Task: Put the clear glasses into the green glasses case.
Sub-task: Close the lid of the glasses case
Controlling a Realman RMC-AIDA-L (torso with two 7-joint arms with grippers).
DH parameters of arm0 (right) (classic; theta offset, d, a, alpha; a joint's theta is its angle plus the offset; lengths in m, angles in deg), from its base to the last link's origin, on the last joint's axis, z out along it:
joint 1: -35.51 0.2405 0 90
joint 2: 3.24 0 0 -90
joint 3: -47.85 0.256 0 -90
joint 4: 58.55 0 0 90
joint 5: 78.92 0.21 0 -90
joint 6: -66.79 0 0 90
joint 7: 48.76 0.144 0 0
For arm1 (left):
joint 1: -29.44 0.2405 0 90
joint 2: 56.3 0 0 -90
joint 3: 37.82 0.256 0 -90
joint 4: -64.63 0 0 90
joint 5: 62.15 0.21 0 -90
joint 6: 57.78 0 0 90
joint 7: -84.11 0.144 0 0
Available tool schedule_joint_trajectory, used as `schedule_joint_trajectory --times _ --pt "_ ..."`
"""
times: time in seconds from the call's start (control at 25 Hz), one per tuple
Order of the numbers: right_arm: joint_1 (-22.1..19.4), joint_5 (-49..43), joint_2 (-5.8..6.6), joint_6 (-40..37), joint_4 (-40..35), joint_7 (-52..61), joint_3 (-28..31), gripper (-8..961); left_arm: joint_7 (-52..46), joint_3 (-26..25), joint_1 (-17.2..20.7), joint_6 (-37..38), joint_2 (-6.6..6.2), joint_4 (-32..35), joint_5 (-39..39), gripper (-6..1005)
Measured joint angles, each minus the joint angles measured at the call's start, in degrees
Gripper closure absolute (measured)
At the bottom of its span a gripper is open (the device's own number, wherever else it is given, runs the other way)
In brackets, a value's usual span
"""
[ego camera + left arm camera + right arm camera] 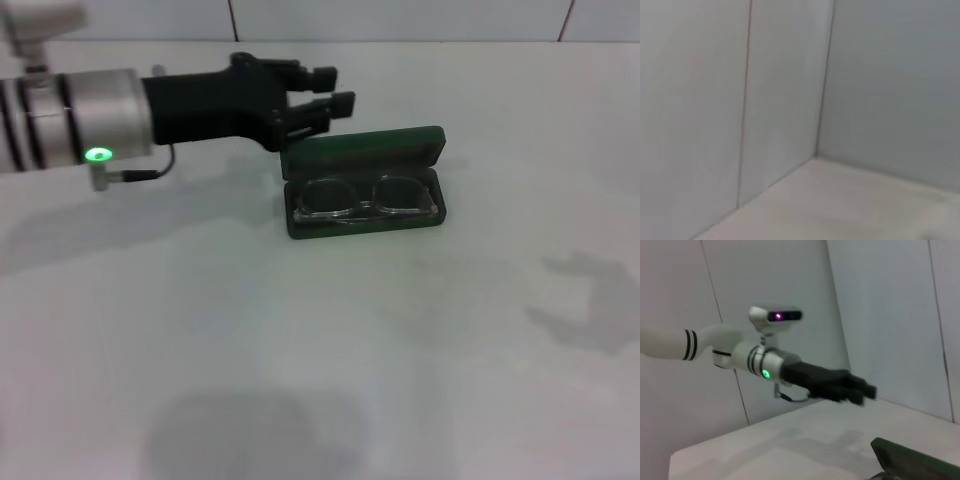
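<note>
The green glasses case [362, 229] lies open in the middle of the white table, its lid [365, 152] standing up at the back. The clear glasses [366, 198] rest inside its lower half, lenses side by side. My left gripper [334, 88] hovers just behind and to the left of the lid, above the table, open and holding nothing. The right wrist view shows that same left gripper [864, 390] in the air and a corner of the case [914, 460]. My right gripper is out of view.
The white table [320, 360] spreads around the case, with faint shadows on it. A tiled wall [400, 18] runs along the far edge. The left wrist view shows only a wall corner [816, 156].
</note>
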Motion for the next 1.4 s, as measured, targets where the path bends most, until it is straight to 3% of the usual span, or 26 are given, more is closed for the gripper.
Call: schedule_joint_trajectory --times 0.08,0.28,0.64,0.88,1.16,1.4 --pt "-1.12 0.25 -0.52 -0.06 -0.29 -0.01 0.04 224 -0.34 0.37 -1.39 -3.55 0.71 -0.99 2.34 618" --pt "-3.1 0.34 -1.45 -0.18 -0.4 -0.08 0.06 212 0.38 1.42 -4.18 -8.01 0.9 -4.4 3.37 697" --pt "-3.34 0.35 -1.96 -0.26 0.29 -0.92 -0.55 212 5.11 1.71 -6.23 -15.24 1.07 -9.62 -0.68 845" --pt "-3.05 0.4 -2.1 -0.17 0.49 -0.92 -0.6 213 6.56 3.52 -8.67 -18.79 1.17 -13.01 -1.4 827" --pt "-3.17 0.4 -2.11 0.02 1.85 -1.74 -0.27 213 8.59 3.59 -8.61 -21.86 1.36 -14.49 -4.26 737" --pt "-3.0 0.4 -2.1 0.42 3.21 -2.95 -0.03 213 8.41 7.08 -8.98 -23.56 1.34 -15.36 -4.51 739"
